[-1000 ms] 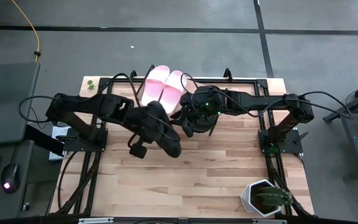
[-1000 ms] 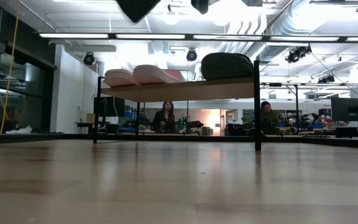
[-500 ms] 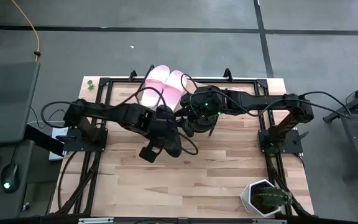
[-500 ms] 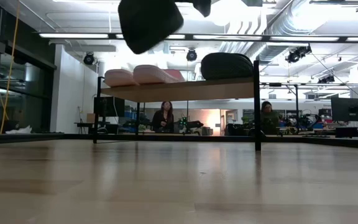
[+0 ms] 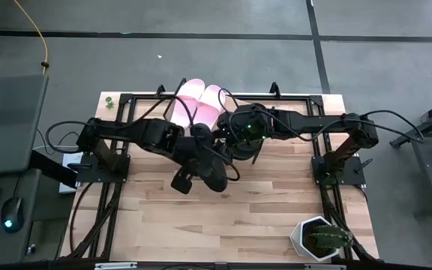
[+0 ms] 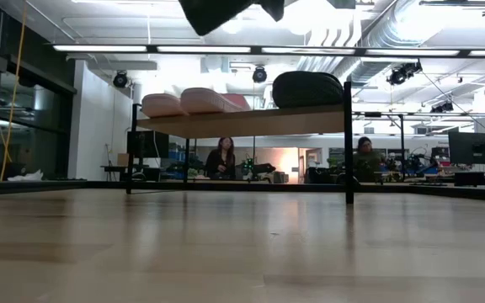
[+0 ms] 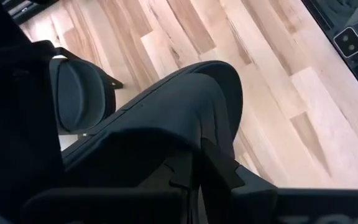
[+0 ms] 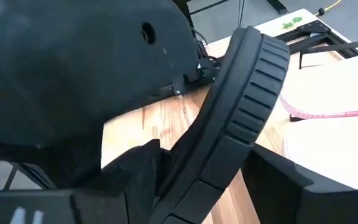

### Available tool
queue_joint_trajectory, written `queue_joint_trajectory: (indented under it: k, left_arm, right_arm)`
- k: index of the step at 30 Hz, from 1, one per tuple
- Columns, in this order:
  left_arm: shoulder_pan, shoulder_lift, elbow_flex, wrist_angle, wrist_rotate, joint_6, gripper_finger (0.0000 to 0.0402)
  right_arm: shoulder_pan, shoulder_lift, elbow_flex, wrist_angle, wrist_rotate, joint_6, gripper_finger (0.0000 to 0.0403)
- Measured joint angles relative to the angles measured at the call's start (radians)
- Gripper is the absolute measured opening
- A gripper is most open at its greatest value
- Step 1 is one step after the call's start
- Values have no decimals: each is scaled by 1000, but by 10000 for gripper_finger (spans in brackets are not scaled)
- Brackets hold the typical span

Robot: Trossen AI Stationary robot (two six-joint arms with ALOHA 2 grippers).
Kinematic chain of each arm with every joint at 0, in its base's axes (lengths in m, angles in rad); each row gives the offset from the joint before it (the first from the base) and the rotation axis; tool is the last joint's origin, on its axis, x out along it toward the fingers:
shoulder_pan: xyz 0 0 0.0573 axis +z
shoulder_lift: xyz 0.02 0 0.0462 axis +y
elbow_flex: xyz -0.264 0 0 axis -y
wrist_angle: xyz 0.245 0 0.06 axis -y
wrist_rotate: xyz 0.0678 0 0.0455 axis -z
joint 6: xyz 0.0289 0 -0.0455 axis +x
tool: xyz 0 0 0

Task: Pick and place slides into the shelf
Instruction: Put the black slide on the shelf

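Note:
Two light pink slides [image 5: 195, 103] [image 6: 183, 103] lie side by side on the shelf [image 6: 251, 122], soles down. One black slide [image 6: 308, 88] rests on the board beside them. My right gripper [image 5: 238, 150] hangs open around the second black slide [image 8: 241, 106], with a finger on either side of it in the right wrist view. The low view shows nothing on the black slide on the board. My left gripper [image 5: 203, 157] is shut on the second black slide [image 5: 216, 172] [image 6: 217, 13], high above the table, just left of the right gripper. My left gripper holds the black slide by the edge of its wide strap [image 7: 194, 140], pinched between the two fingers [image 7: 222, 171]. The slide is lifted clear of the table. It juts out past the fingers toward the table's near right.
A cactus in a white pot [image 5: 317, 238] stands at the table's near right corner, and a small green thing [image 5: 109, 100] at the far left corner. Bare wood [image 5: 223, 217] fills the near half. Two people [image 6: 223, 158] [image 6: 362, 156] sit in the room behind.
My left gripper has carried the black slide toward the table's right, closer to the right gripper and the shelf. The slide has turned about. In the low view it dipped down into view, then rose again. The right arm has kept still.

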Motion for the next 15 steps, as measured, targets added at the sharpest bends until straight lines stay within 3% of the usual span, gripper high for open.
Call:
queue_joint_trajectory:
  k: [5, 13, 15]
  left_arm:
    - [0, 0, 3, -3, 1, -1, 7]
    - [0, 0, 3, -2, -5, -13, 7]
    - [0, 0, 3, -12, -5, -23, 8]
  right_arm:
    - [0, 0, 1, 6, 4, -16, 175]
    - [0, 1, 1, 19, 8, -56, 43]
    - [-3, 1, 1, 19, 7, -71, 35]
